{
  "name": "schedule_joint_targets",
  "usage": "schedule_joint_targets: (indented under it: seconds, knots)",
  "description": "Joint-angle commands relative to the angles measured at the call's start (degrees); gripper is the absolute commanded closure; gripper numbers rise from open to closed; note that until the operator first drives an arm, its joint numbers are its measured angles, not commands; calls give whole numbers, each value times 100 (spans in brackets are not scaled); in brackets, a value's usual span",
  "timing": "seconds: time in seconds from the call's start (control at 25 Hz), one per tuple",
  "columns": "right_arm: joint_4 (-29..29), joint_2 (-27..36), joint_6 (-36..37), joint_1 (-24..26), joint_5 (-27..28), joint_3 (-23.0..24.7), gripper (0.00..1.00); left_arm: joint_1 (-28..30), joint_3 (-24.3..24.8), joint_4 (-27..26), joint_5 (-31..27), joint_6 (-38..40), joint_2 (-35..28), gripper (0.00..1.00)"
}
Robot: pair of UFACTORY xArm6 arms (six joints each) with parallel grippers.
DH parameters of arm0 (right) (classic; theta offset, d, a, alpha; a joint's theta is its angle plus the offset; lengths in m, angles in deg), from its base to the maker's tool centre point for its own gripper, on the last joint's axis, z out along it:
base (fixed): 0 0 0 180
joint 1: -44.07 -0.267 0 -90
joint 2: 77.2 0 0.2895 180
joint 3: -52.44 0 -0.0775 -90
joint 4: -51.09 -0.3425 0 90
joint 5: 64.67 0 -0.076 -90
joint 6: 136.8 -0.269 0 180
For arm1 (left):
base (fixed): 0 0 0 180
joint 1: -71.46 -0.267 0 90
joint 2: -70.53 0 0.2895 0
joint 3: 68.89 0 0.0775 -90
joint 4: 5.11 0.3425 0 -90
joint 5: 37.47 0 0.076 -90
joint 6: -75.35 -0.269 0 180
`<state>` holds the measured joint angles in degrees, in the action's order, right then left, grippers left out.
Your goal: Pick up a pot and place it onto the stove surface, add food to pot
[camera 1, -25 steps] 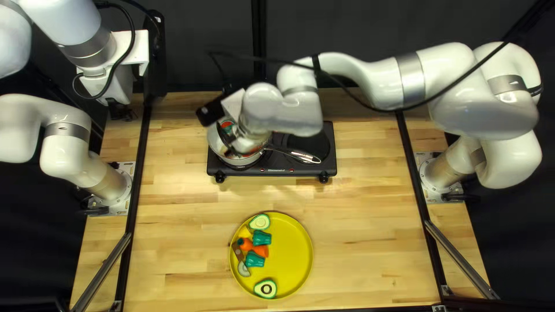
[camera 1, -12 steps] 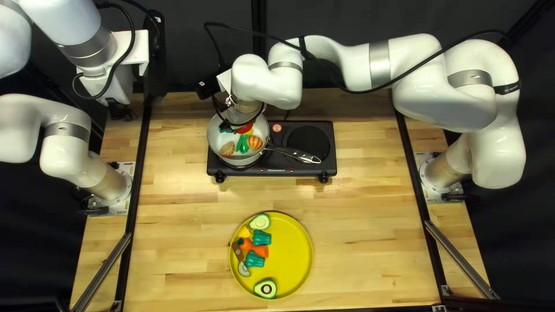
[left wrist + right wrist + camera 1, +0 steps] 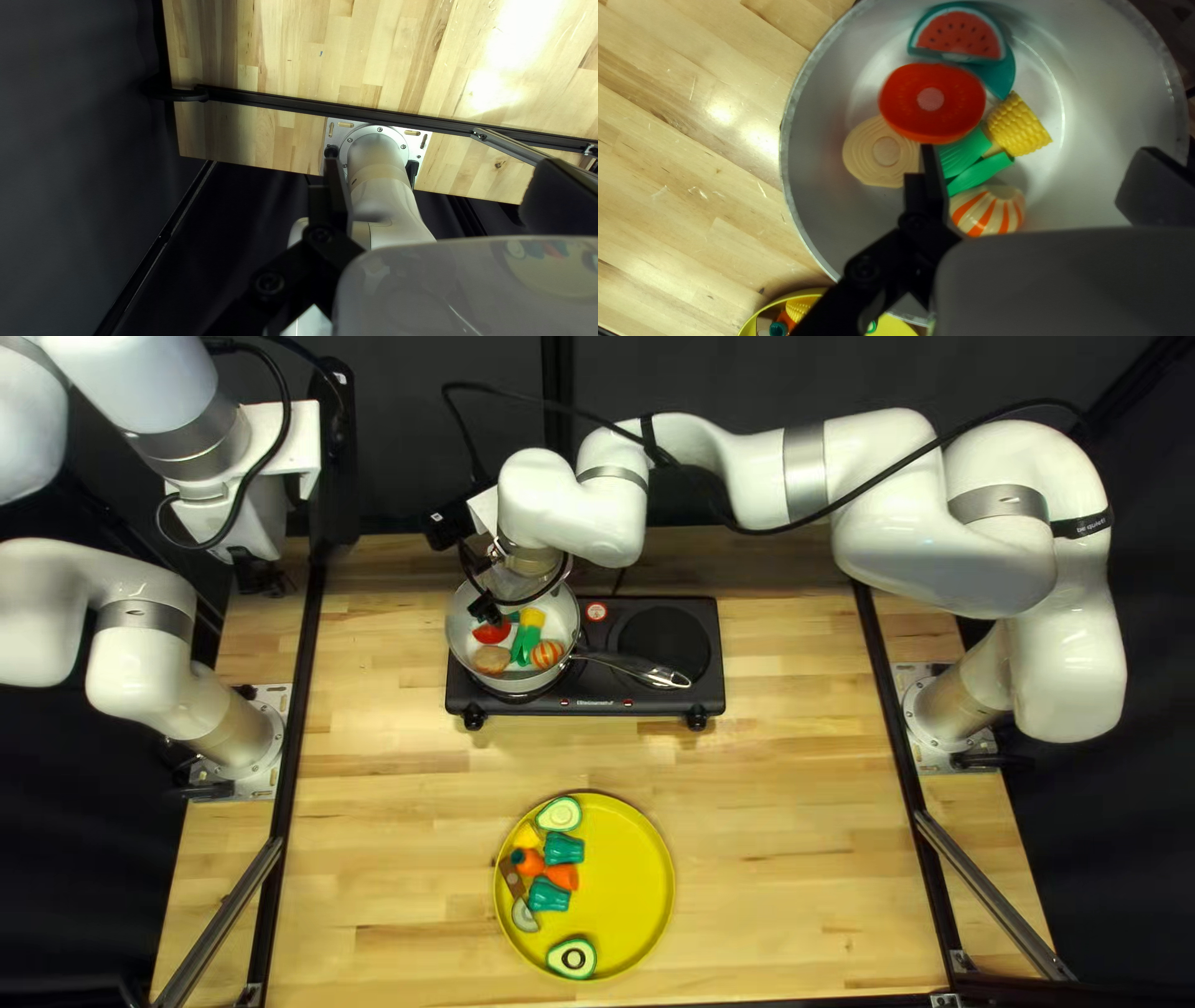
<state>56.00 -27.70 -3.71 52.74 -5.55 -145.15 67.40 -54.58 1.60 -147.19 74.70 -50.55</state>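
Note:
The silver pot rests on the stove's left burner, its handle pointing right. My right gripper is over the pot's far left part. Around the open right gripper in its wrist view, the pot holds a red tomato piece, a tan slice, corn, green pieces, a striped piece and watermelon. No food is between its fingers. My left gripper hangs at the table's far left corner; the left gripper stands open, holding nothing.
The stove's other burner is bare, right of the pot. Nearer the front, a yellow plate bears several toy foods. My right arm spans above the table's far side, its cable looping around it. Black rails run along both sides.
My right arm has swung up and back toward the table's far edge, uncovering the pot's food. Inside the pot, the red piece has shifted leftward and the corn has come into view.

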Motion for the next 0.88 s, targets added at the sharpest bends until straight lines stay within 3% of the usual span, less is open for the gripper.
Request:
schedule_joint_targets:
  seconds: [0.04, 0.24, 0.32, 0.48, 0.68, 0.88]
  knots:
    - [101, 183, -142, -157, 129, 53, 0, 0, 0, 0, 0, 0, 0, 0]
    - [336, 314, -394, -627, 553, -162, 0, 0, 0, 0, 0, 0, 0, 0]
    - [484, 361, -491, -1005, 897, -277, 0, 0, 0, 0, 0, 0, 0, 0]
    - [694, 604, -893, -1844, 1195, -38, 0, 0, 0, 0, 0, 0, 0, 0]
    - [606, 547, -1386, -2809, 844, 375, 0, 0, 0, 0, 0, 0, 0, 0]
    - [623, 149, -1878, -3484, 389, 404, 0, 0, 0, 0, 0, 0, 0, 0]
